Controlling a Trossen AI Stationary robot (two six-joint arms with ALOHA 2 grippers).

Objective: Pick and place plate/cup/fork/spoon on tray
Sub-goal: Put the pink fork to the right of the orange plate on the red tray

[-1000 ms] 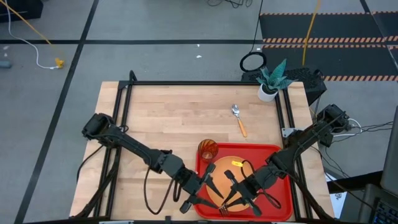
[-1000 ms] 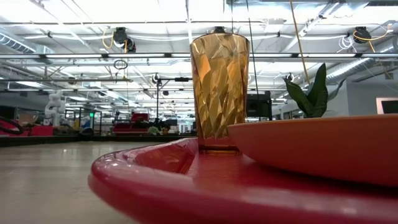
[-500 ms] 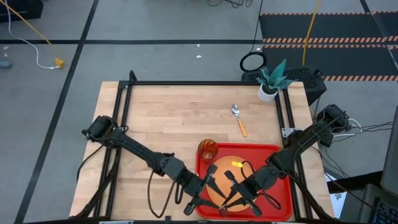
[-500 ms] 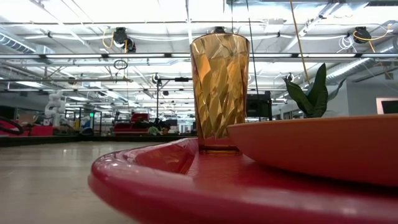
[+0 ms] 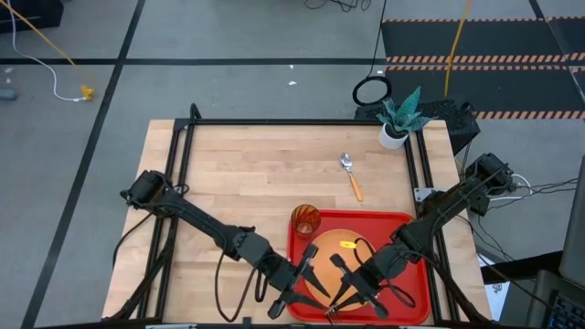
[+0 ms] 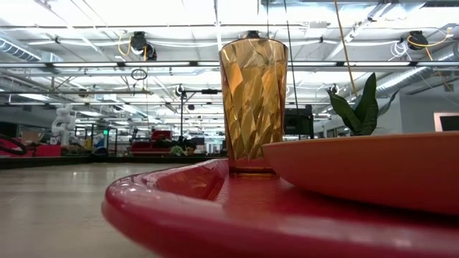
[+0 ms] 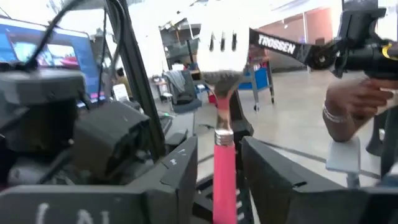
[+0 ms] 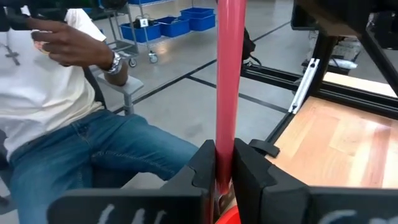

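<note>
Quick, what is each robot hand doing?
Left gripper: open around the fork, not gripping yet.
Right gripper: shut on the fork's handle.

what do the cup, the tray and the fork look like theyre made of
The small amber faceted tumbler looks like translucent plastic, possibly glass: light shines through its facets. The large red rectangular tray looks like glossy moulded plastic, its rounded rim catching highlights. The fork has a smooth pinkish-red handle, likely plastic, and a silvery, apparently metal neck.
</note>
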